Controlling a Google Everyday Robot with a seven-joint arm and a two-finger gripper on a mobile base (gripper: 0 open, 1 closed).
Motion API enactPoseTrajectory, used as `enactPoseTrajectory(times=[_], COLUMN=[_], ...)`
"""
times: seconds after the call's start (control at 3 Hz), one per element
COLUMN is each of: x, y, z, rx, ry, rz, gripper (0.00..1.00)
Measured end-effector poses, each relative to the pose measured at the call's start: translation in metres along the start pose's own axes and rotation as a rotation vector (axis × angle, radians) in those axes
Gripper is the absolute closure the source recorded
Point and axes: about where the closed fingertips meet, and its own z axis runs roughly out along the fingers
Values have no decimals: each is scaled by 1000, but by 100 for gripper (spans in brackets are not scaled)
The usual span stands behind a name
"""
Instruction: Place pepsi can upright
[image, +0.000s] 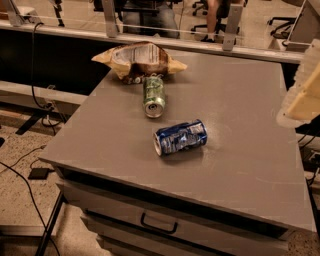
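Observation:
The pepsi can (180, 138), dark blue with white markings and a dented side, lies on its side near the middle of the grey table (235, 165), its silver end facing left toward the front. My gripper (302, 95) shows as a pale cream shape at the right edge of the view, above the table's right side and well to the right of the can. It holds nothing that I can see.
A green can (153, 95) lies on its side behind the pepsi can. A crumpled chip bag (137, 61) lies at the table's back left. The table has drawers with a handle (158, 224) below its front edge. Cables run over the floor at the left.

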Motion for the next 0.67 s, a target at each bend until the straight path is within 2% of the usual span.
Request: enactPoseTrajectory(times=[0.67], x=[0], y=[0], z=[0], rx=[0], ry=[0], rz=[0], gripper=[0])
